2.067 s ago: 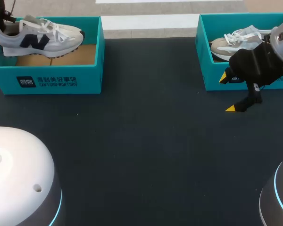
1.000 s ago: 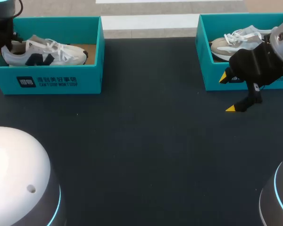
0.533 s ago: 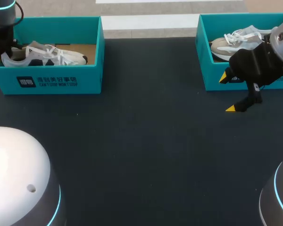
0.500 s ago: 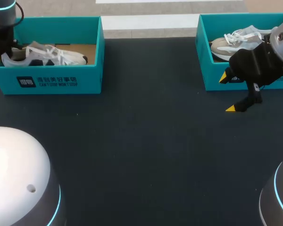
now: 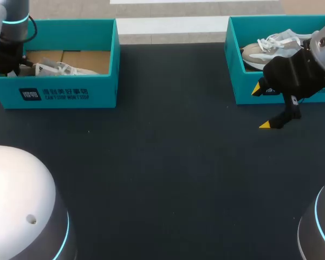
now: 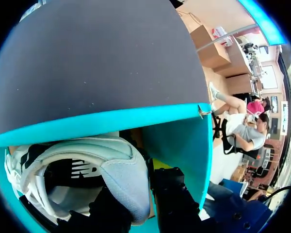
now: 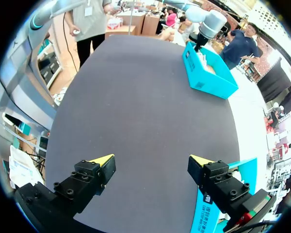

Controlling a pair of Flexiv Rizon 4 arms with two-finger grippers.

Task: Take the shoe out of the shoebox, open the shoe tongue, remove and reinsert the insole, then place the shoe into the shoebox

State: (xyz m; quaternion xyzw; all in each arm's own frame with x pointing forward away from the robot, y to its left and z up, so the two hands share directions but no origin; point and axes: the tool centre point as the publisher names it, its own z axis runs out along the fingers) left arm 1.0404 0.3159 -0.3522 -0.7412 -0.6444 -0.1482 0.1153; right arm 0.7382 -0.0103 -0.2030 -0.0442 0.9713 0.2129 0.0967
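The table (image 5: 162, 162) is matt, dark and finely textured. The box (image 5: 70, 93) at ten o'clock is smooth teal cardboard, bare brown inside at the bottom. Its shoe (image 6: 122, 171) has a soft, suede-like grey heel.

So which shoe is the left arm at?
Find the dark table, then the teal shoebox at its far left corner. The shoe lying low inside it is white and grey with a dark side mark, unlike the beige shoe in the right-hand box.
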